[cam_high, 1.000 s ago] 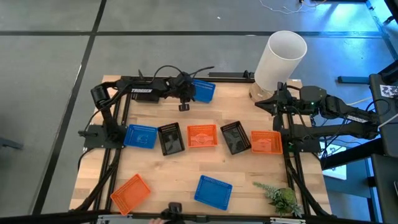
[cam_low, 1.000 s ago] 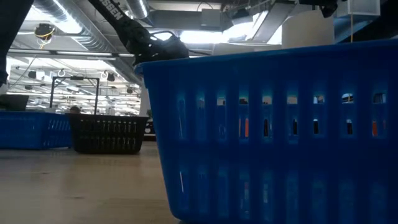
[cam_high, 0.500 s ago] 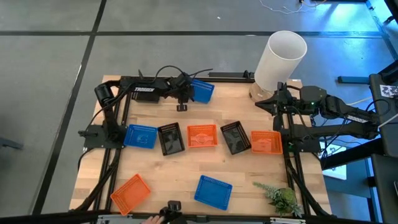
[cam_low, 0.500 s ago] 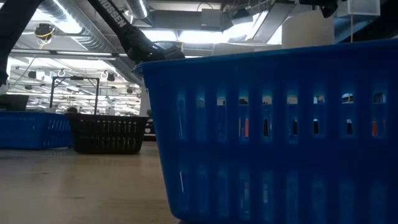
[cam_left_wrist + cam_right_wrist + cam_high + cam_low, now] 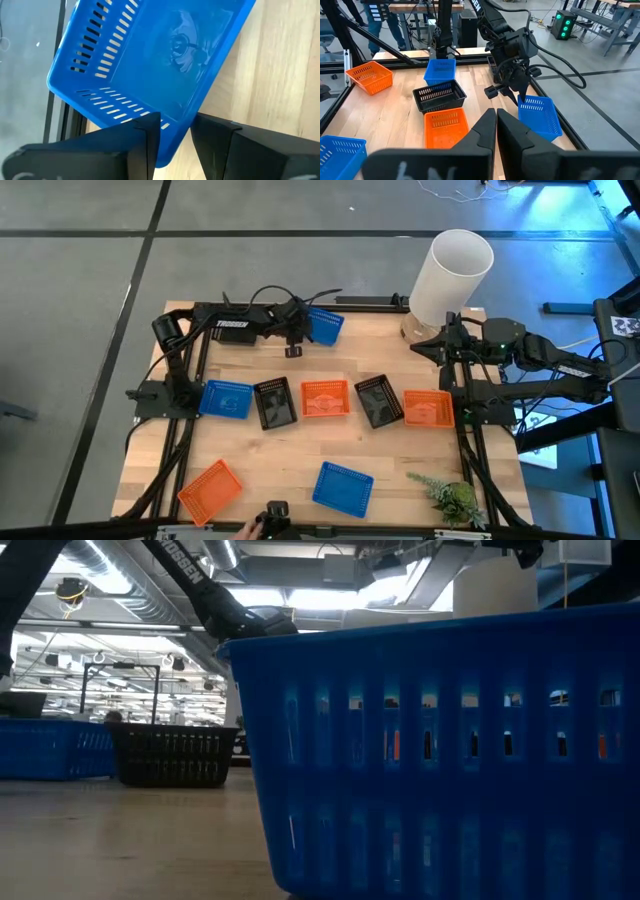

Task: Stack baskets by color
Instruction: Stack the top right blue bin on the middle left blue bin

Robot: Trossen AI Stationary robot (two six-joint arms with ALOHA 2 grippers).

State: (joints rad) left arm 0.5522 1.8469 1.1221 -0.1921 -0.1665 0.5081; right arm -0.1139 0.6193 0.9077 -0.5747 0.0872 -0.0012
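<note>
Eight baskets lie on the wooden table. A blue basket (image 5: 327,327) sits at the far edge, and my left gripper (image 5: 175,145) is open with a finger on each side of its corner. Across the middle stand a blue (image 5: 225,398), a black (image 5: 274,402), an orange (image 5: 325,398), a second black (image 5: 378,400) and a second orange basket (image 5: 427,408). Near the front edge lie an orange (image 5: 210,488) and a blue basket (image 5: 343,487). My right gripper (image 5: 496,120) hangs shut and empty above the table's right edge. My left gripper slants down from the table's left onto the far blue basket's corner (image 5: 172,131), which reaches up between the two open fingers (image 5: 147,142). Whether a finger touches the wall, I cannot tell. The basket rests flat on the table.
A tall white cylinder (image 5: 452,275) stands at the far right corner, behind my right arm. A small green plant (image 5: 450,500) lies at the near right corner. Bare wood shows between the middle row and the front baskets.
My left gripper has sunk a little toward the far blue basket and tipped slightly further down, then kept still. The baskets have not moved.
</note>
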